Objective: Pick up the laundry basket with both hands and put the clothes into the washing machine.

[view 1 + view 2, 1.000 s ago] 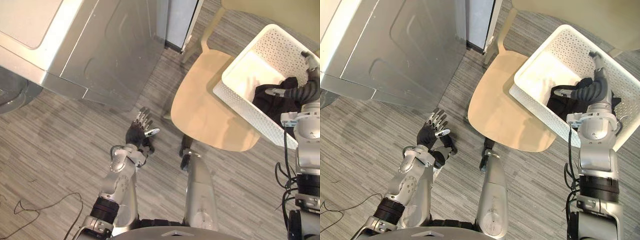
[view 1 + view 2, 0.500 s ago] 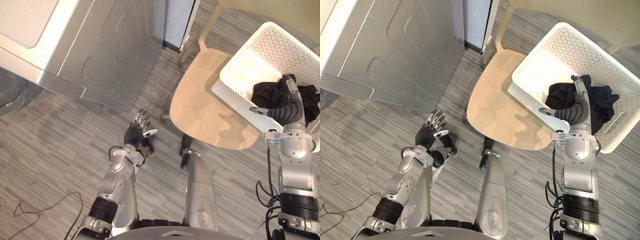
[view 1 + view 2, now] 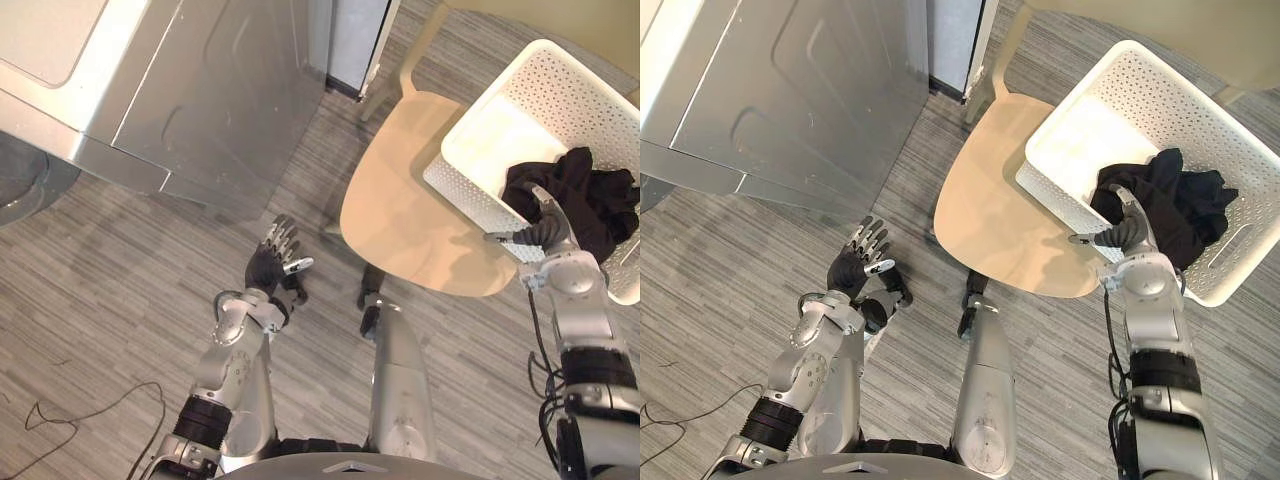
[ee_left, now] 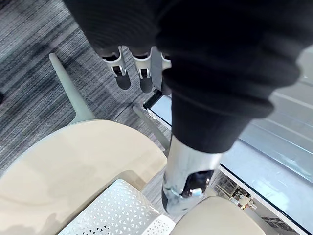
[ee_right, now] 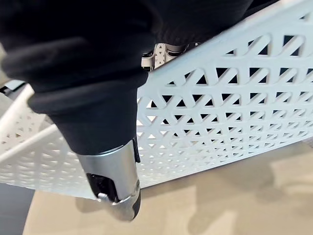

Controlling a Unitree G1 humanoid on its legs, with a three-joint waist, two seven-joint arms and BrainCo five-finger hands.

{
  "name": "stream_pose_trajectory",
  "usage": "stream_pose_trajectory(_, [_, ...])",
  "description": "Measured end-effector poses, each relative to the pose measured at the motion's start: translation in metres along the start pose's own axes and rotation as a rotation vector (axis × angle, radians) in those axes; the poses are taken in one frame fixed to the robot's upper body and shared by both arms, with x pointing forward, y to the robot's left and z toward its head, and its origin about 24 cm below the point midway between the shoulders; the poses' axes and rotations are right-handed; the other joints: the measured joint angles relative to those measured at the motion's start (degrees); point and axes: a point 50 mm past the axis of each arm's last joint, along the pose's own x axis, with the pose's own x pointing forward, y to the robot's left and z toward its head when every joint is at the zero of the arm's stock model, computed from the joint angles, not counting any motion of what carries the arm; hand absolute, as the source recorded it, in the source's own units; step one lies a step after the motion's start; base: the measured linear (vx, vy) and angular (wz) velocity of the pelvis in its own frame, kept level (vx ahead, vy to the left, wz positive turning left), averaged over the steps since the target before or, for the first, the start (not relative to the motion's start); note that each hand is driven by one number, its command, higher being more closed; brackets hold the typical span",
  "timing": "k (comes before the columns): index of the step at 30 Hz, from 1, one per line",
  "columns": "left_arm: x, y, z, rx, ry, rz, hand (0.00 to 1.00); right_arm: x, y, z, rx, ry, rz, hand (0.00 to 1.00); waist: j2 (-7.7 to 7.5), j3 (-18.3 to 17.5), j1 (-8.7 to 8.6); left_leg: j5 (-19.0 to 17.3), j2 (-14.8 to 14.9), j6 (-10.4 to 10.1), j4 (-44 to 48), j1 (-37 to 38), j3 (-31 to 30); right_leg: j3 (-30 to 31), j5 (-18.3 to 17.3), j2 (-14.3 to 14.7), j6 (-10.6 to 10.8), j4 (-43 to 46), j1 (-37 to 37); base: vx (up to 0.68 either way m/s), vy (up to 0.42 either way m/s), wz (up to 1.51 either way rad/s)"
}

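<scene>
The right hand [image 3: 545, 232] is now at the near rim of the white perforated laundry basket [image 3: 465, 195], no longer deep among the black clothes [image 3: 590, 195]; whether it grips the rim I cannot tell. The basket sits on the pale chair seat [image 3: 400, 215]. The left hand [image 3: 272, 265] stays open above the floor, well apart from it, so the two-handed lift looks only half prepared, the washing machine [image 3: 150, 100] unused

Facing a washing machine [image 3: 150, 100] standing on the floor [image 3: 100, 300] at ten o'clock. Finding a chair [image 3: 410, 220] just right of it, at one o'clock. Seeing a basket [image 3: 1160, 90] resting on the seat's far right part at two o'clock, holding clothes [image 3: 585, 195] in its near right corner. Placing the left hand [image 3: 270, 265] over the floor before the machine, and the right hand [image 3: 1120, 235] at the basket's near wall.
</scene>
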Motion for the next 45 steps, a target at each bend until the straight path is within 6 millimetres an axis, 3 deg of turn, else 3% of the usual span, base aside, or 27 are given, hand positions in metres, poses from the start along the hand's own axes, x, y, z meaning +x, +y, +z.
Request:
stream_pose_trajectory(5, [-0.001, 0.003, 0.001, -0.002, -0.004, 0.014, 0.00, 0.014, 0.003, 0.009, -0.022, 0.002, 0.039, 1.00, -0.21, -0.13, -0.14, 1.25, -0.63, -0.75, -2.11, -0.07, 0.02, -0.23, 0.81, 0.07, -0.58, -1.24, -0.03, 0.00, -0.028, 0.03])
stream_pose_trajectory(8, [-0.001, 0.005, 0.002, -0.004, -0.012, 0.023, 0.00, 0.015, 0.011, 0.029, 0.008, -0.081, 0.067, 1.00, -0.27, -0.24, -0.60, 2.55, -1.34, -1.15, -4.35, 0.08, 0.01, -0.69, 1.22, 0.02, -0.75, -2.44, -0.08, -0.02, -0.065, 0.05])
stream_pose_trajectory(13, [0.000, 0.006, 0.004, -0.012, -0.024, 0.033, 0.00, -0.003, 0.046, 0.075, 0.096, -0.285, 0.121, 1.00, -0.26, -0.24, -0.26, 4.30, -1.51, -0.87, -5.97, -0.04, 0.11, -1.24, 1.05, 0.06, -1.04, -1.37, -1.31, -0.01, -0.101, 0.02])
stream_pose_trajectory(21, [0.004, 0.005, 0.000, -0.012, -0.006, 0.031, 0.00, -0.027, 0.070, 0.111, 0.142, -0.459, 0.226, 1.00, -0.23, -0.25, 0.44, 3.80, -0.73, -0.38, -3.68, 0.00, -0.65, -1.36, -1.29, -0.15, -1.20, 1.64, -1.35, -0.02, -0.070, 0.04])
stream_pose_trajectory(22, [0.004, 0.006, -0.001, -0.007, -0.001, 0.033, 0.00, -0.028, 0.072, 0.112, 0.142, -0.466, 0.238, 0.00, -0.23, -0.25, 0.42, 3.71, -0.73, -0.28, -3.56, 0.03, -0.66, -1.29, -1.30, -0.16, -1.19, 1.54, -1.31, -0.06, -0.042, 0.01])
stream_pose_trajectory(31, [0.003, 0.003, -0.010, -0.001, 0.040, 0.034, 0.00, -0.038, 0.078, 0.118, 0.206, -0.513, 0.330, 0.00, 0.46, -0.66, 0.98, 3.61, -0.75, -0.17, -3.81, -0.08, -0.55, -1.24, -0.62, 0.00, -0.94, 0.25, -0.97, -0.01, -0.011, 0.00])
stream_pose_trajectory(34, [0.003, 0.004, -0.010, -0.001, 0.038, 0.036, 0.00, -0.036, 0.069, 0.108, 0.222, -0.484, 0.283, 0.00, 0.46, -0.66, 1.80, 3.61, -0.81, -0.17, -3.81, -0.13, -0.64, -1.32, -0.49, -0.04, -0.99, 0.19, -0.86, 0.03, -0.043, 0.03])
stream_pose_trajectory(40, [0.003, 0.005, -0.009, -0.001, 0.036, 0.041, 0.00, -0.035, 0.057, 0.099, 0.257, -0.451, 0.212, 0.00, 0.46, -0.66, 1.78, 3.58, -0.71, -0.14, -3.21, -0.23, -0.88, -1.46, -0.56, -0.15, -0.90, 0.98, -0.77, 0.04, -0.053, 0.02])
stream_pose_trajectory(45, [0.003, 0.004, -0.009, -0.003, 0.035, 0.039, 0.00, -0.042, 0.038, 0.106, 0.300, -0.502, 0.100, 0.00, 0.46, -0.66, 1.65, 2.80, -0.26, 0.07, -1.97, -0.42, -0.85, -1.39, -0.74, -0.08, -0.75, 1.20, -0.77, 0.02, -0.040, -0.02])
